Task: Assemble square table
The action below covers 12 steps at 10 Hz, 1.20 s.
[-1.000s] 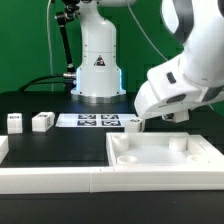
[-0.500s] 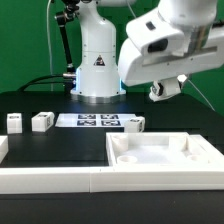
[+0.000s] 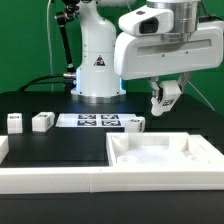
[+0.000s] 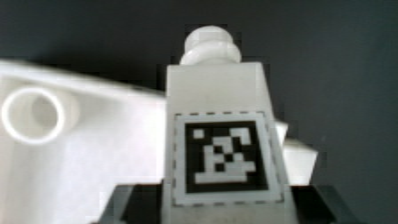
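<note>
Square table slab (image 3: 160, 158): white plastic with raised rims. It lies flat on the black counter (image 3: 60, 142), at the front and toward the exterior view's right. Round sockets are set into its recessed face; the wrist view shows one socket (image 4: 32, 112).

Robot arm (image 3: 165, 45): the white body fills the upper part of the exterior view's right. Its base pedestal (image 3: 97, 65) stands at the rear centre of the counter.

White rail (image 3: 50, 180): runs along the front edge of the counter, directly in front of the slab.

Marker board (image 3: 98, 121): lies flat at the foot of the pedestal.

Loose legs: three small white tagged blocks stand on the counter, in a row with the marker board.
- First leg (image 3: 14, 122): near the exterior view's left edge.
- Second leg (image 3: 42, 121): near the first, between it and the marker board.
- Third leg (image 3: 135, 124): just beside the end of the marker board on the exterior view's right, near the slab's far rim.

Fourth leg (image 4: 222, 100): held in the air, clear of the counter and the slab. The wrist view shows its square tag (image 4: 226, 150) facing the camera and its rounded peg (image 4: 212, 42) at the end away from the grip.

Claw (image 3: 164, 98): partly closed, with both fingers clamped on the sides of the fourth leg. It hangs above the rear of the slab.
</note>
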Tool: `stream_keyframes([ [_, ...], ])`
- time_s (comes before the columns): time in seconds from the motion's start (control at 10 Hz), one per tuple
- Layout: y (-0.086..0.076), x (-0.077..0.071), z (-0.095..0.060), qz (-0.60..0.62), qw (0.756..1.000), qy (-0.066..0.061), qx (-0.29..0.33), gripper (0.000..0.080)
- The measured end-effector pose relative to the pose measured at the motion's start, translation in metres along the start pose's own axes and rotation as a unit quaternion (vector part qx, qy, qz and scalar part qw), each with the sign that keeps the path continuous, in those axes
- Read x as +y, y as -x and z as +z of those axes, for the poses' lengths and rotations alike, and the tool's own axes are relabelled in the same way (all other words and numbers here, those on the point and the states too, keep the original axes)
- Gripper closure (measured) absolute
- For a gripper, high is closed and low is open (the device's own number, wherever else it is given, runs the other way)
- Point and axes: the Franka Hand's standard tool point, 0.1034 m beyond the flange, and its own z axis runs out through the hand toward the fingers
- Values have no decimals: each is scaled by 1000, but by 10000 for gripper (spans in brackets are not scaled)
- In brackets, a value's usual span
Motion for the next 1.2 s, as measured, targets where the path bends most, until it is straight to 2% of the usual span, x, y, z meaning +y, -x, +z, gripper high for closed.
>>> stream_keyframes([
  [0.3,-15,11,-9,-2,996,15,89,509],
  [0.7,-17,20,-5,-14,971,44,233,509],
  [0.8,-27,20,-3,-14,963,47,265,509],
  [0.9,-33,15,2,-16,963,43,265,509],
  [1.0,-39,12,1,-19,963,41,265,509],
  [1.2,-62,2,-1,-25,962,36,270,509],
])
